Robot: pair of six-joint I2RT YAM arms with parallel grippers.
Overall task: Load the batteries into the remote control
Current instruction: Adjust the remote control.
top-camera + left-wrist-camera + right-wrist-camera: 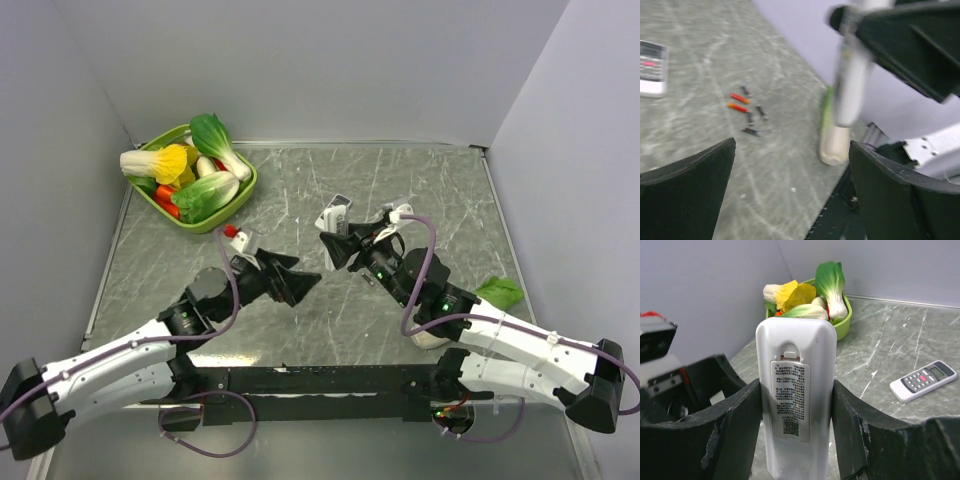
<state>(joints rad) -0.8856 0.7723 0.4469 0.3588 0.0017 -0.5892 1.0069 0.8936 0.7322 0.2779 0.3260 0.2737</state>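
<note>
basket [228, 212]: green, at 10 o'clock on the table [300, 180], holding vegetables [208, 192].
left gripper [307, 290]: near centre, pointing to 3 o'clock.
right gripper [328, 253]: opposite, pointing to 9 o'clock.
remote [335, 212]: white, at 12 o'clock of right gripper.
green leaf [500, 292]: at 3 o'clock.

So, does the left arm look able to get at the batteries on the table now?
Probably yes. The left tool is open and empty, and the batteries lie loose on the table ahead of it. Only the right tool, shut on a remote, hangs close by and might crowd the way.
</note>
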